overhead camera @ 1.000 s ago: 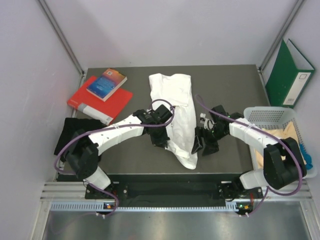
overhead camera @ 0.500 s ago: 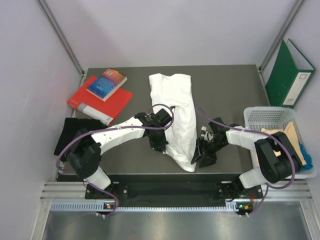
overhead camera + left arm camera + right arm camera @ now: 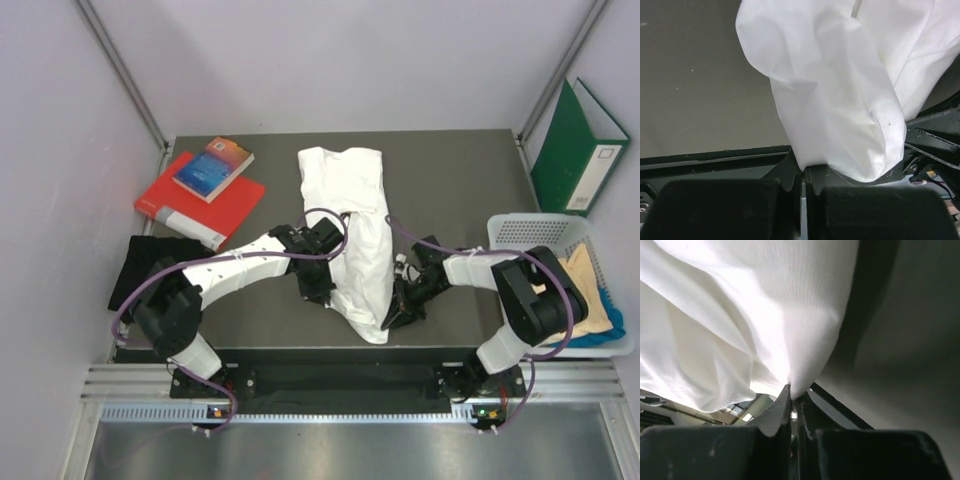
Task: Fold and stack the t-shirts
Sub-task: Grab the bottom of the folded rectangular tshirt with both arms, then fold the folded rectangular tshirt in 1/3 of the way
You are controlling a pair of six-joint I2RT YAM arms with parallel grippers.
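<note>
White cloth is filling both wrist views: the white t-shirt (image 3: 352, 215) is lying as a long, crumpled strip down the middle of the counter (image 3: 460, 170), and its near end is hanging between the two sets of jaws. The left jaws are pressing together on a fold at the shirt's left edge; the left fingers (image 3: 785, 175) are meeting with a pinch of fabric between them, and the rest of the cloth is billowing up and away ahead of them. The right jaws are pinching the opposite edge in the same way, with the right fingers (image 3: 777, 412) closing on a pointed tuck of cloth while the counter is showing dark off to their right. Well to the left of the left jaws, a black t-shirt (image 3: 150, 265) is lying flat at the counter's edge. Beyond it, a blue book (image 3: 213, 168) is resting on a red book (image 3: 200, 205). Well to the right of the right jaws, a white mesh basket (image 3: 540, 232) is holding pale yellow cloth (image 3: 585, 290) and blue cloth (image 3: 600, 335).
</note>
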